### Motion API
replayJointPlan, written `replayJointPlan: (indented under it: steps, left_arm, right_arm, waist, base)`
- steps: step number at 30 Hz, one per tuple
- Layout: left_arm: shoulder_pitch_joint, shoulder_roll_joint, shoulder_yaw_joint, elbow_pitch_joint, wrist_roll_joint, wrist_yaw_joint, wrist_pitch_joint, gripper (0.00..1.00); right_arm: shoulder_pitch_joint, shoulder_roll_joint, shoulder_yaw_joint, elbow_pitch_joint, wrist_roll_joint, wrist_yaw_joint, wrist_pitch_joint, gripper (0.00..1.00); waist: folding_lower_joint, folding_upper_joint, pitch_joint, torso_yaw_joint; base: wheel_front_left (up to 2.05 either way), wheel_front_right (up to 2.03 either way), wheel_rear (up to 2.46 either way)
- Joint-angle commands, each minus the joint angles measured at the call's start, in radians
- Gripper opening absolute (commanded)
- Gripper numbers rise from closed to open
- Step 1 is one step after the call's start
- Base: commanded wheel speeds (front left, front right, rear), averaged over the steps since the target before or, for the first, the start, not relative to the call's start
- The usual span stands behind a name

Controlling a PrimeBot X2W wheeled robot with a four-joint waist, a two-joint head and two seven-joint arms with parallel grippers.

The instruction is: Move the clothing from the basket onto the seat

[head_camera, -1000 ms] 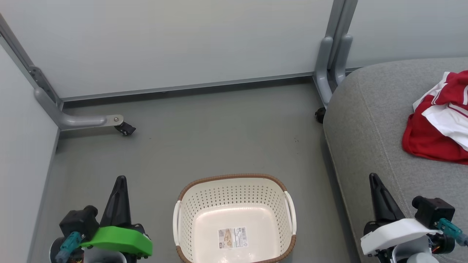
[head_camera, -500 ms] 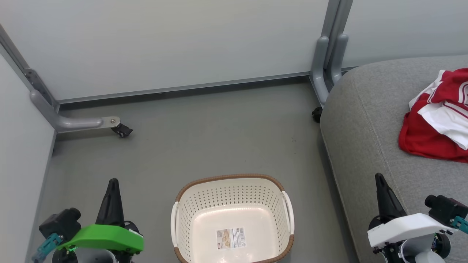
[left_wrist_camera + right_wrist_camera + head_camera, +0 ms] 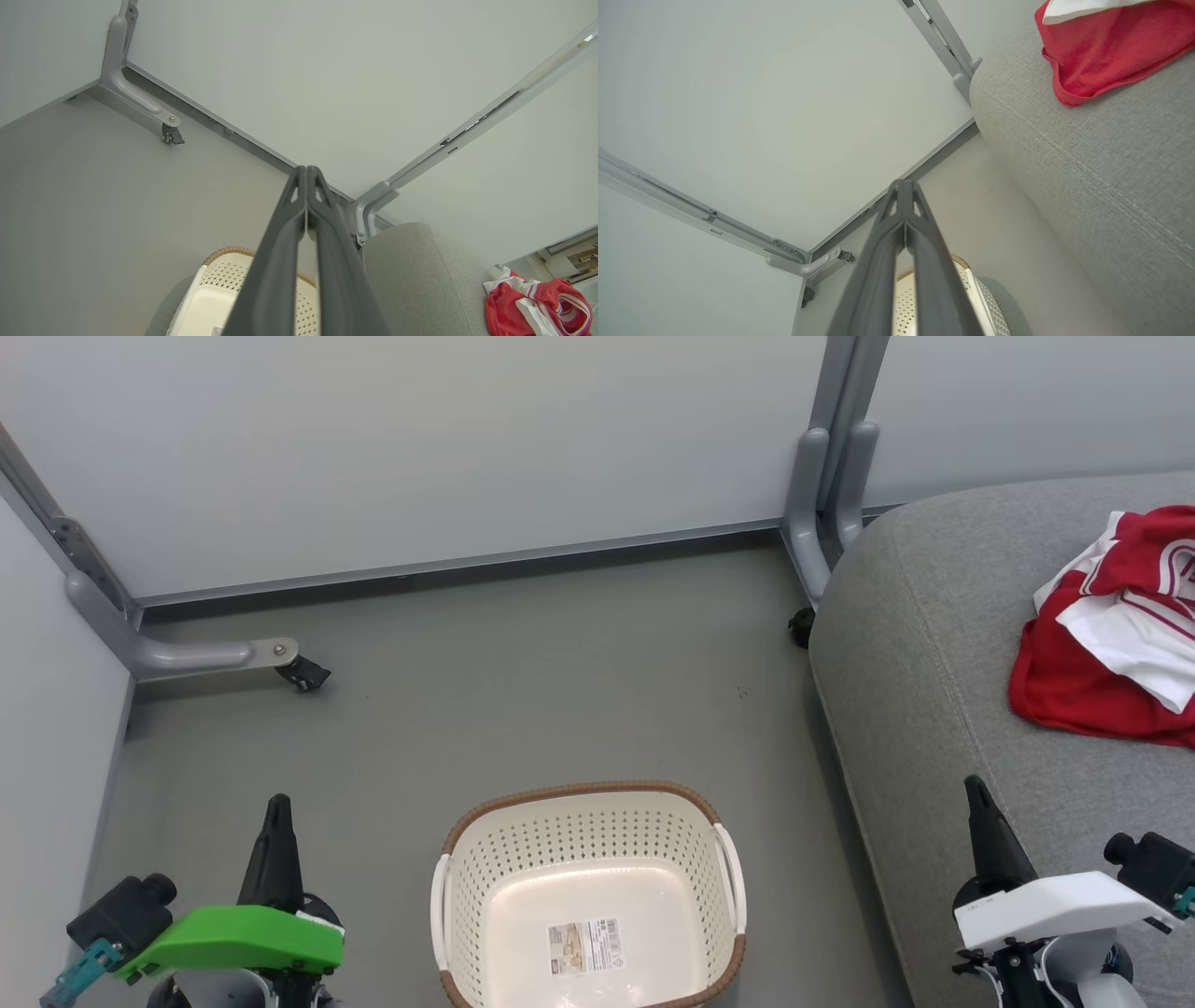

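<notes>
Closest in, the left gripper (image 3: 277, 803) under its green cover and the right gripper (image 3: 974, 786) under its white cover both point up and away. Each pair of dark fingers is pressed together tip to tip, gripping nothing. Between the two pairs of fingers, on the grey floor (image 3: 523, 700), sits the cream perforated laundry basket (image 3: 579, 791) with its brown rim. Its label sticker (image 3: 585, 946) lies in plain sight on the bottom. Just left of the right fingers the light-grey seat (image 3: 924, 709) begins, its stitched seam running past them. Farther out, right of those fingers, the red-and-white clothing (image 3: 1074, 691) lies crumpled on the seat, well apart from the basket. Beyond the left fingers a grey frame foot (image 3: 187, 656) with a black caster (image 3: 303, 674) meets the pale wall panels (image 3: 467, 448).
</notes>
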Motion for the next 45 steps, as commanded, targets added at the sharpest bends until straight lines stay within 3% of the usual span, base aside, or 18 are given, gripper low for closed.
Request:
replayJointPlan:
  steps: [1,45]
  left_arm:
    - [-0.032,0.001,0.009,-0.011,-0.036,-0.008,0.008,0.0]
    - [-0.055,0.0,0.068,-0.004,-0.516,-0.03,0.132,0.0]
  right_arm:
    - [-0.025,-0.007,-0.006,-0.007,0.035,0.0,0.009,0.0]
    - [-0.055,-0.011,-0.038,0.016,0.5,0.0,0.133,0.0]
  waist:
    - [0.0,0.0,0.0,-0.001]
    - [0.0,0.0,-0.002,-0.041]
  base:
    - [0.0,0.0,0.0]
    - [0.0,0.0,0.0]
